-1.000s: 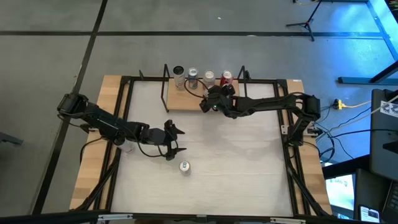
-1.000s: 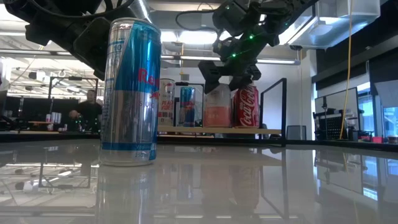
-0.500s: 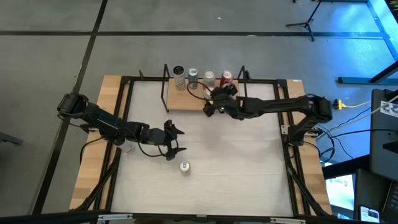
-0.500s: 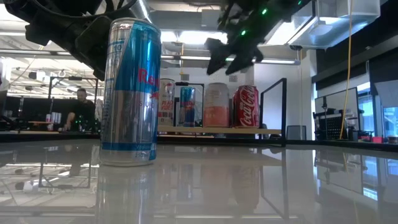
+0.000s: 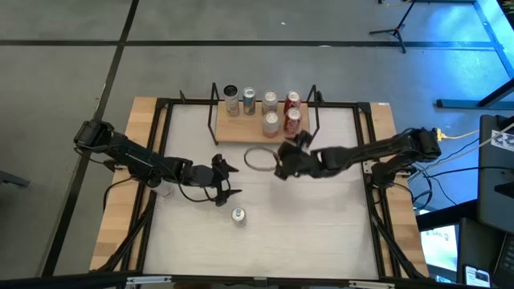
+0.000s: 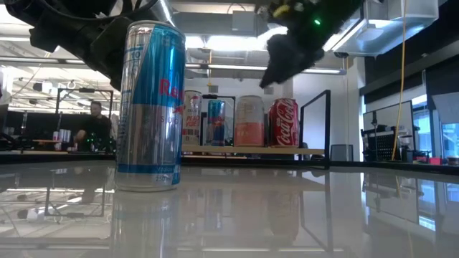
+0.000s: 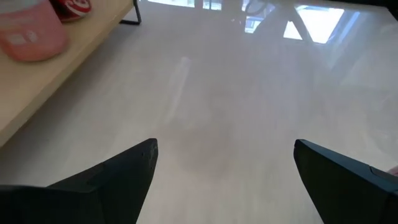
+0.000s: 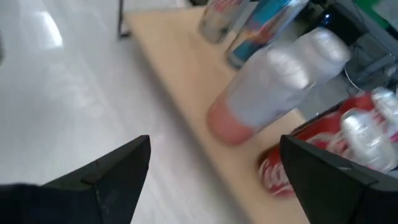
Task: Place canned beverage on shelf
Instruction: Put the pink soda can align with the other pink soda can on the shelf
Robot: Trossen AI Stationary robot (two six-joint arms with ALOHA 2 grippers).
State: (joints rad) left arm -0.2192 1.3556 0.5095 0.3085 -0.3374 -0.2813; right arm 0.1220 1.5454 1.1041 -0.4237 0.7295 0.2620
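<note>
The shelf (image 5: 241, 131) is a light-wood board with black rod uprights at the table's far side. Several cans stand on it, among them a pink-and-white can (image 5: 271, 122) and a red cola can (image 5: 292, 120) in the front row; both show in the right wrist view (image 8: 273, 81) (image 8: 323, 146). A blue-and-silver can (image 5: 238, 214) stands upright on the table near the front, large in the low view (image 6: 150, 107). My right gripper (image 5: 281, 167) is open and empty, on the near side of the shelf. My left gripper (image 5: 230, 183) is open and empty, just beyond the blue-and-silver can.
The white table top (image 5: 321, 217) has a black frame and wooden side edges. A thin dark loop (image 5: 258, 158) of cable sticks out from my right gripper. People and benches show in the room beyond, in the low view (image 6: 93, 125).
My right gripper has risen from the top of the pink-and-white can and drawn back toward the table's near edge, away from the shelf. The can stays standing on the board beside the red cola can.
</note>
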